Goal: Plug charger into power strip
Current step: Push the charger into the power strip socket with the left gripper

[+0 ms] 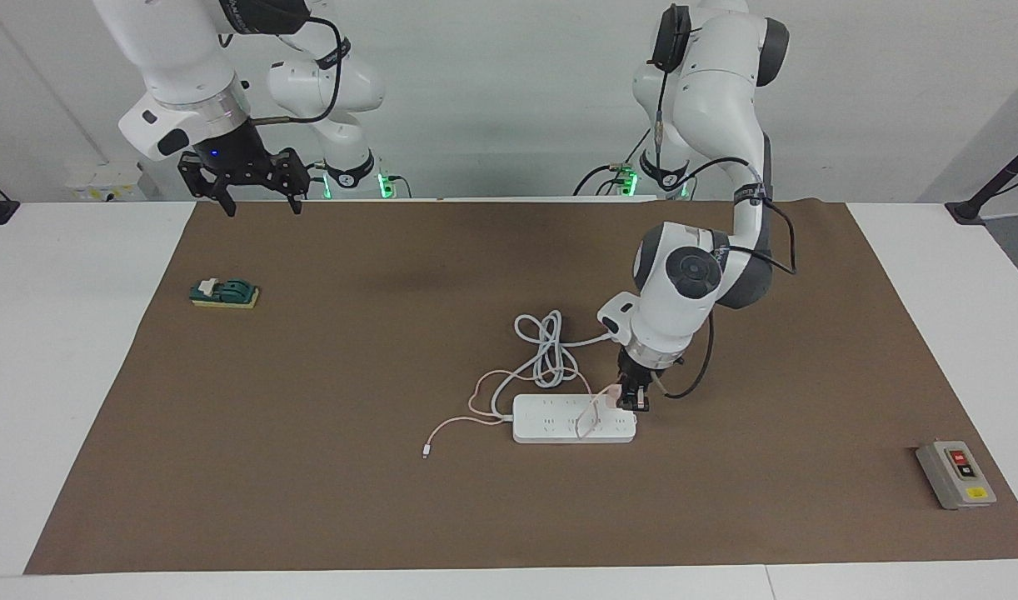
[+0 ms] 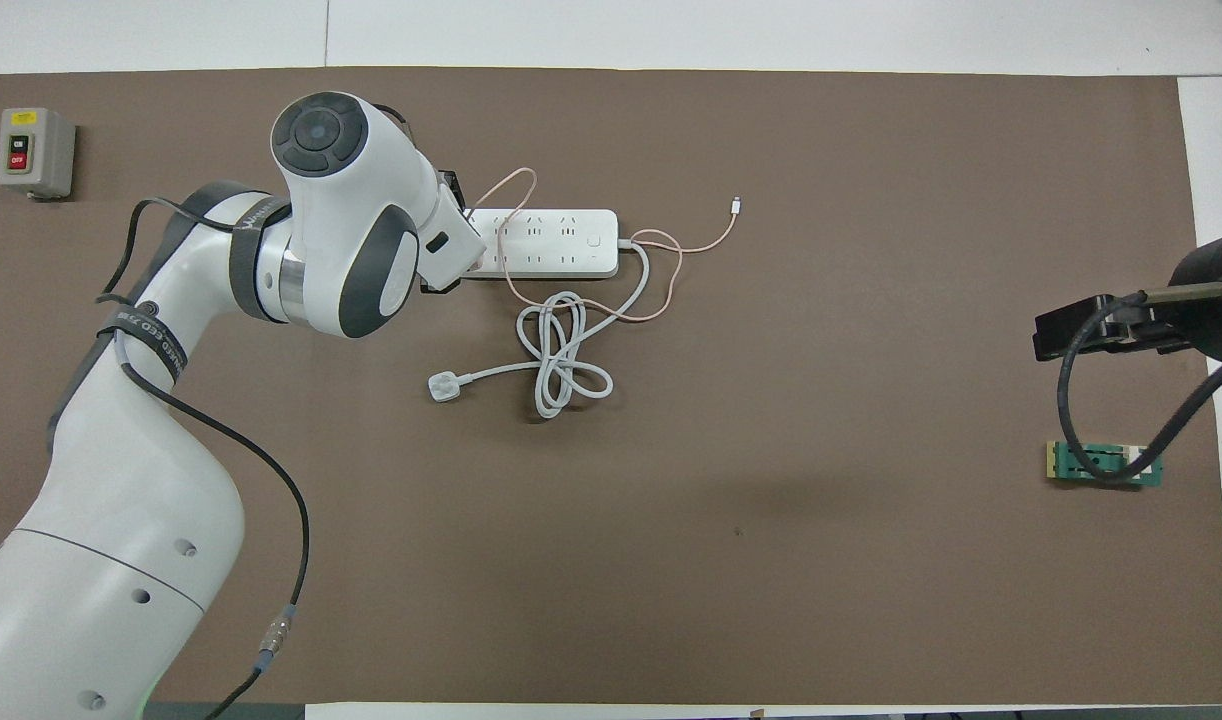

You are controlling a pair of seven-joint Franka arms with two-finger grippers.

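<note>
The white power strip [image 1: 559,419] lies flat near the middle of the brown mat, and it also shows in the overhead view [image 2: 551,243]. My left gripper [image 1: 634,402] is down at the strip's end toward the left arm's end of the table. It is opening around the pale pink charger [image 1: 612,394], which sits on that end of the strip. The charger's thin pink cable [image 1: 476,398] loops over the strip and ends in a small white connector [image 1: 426,454] on the mat. In the overhead view the left wrist hides the charger. My right gripper [image 1: 259,204] waits open and raised at the right arm's end.
The strip's thick white cord [image 1: 546,350] lies coiled on the mat, nearer to the robots than the strip, with its three-pin plug [image 2: 443,387] loose. A grey button box [image 1: 955,473] stands toward the left arm's end. A green and yellow block [image 1: 224,292] lies under the right gripper.
</note>
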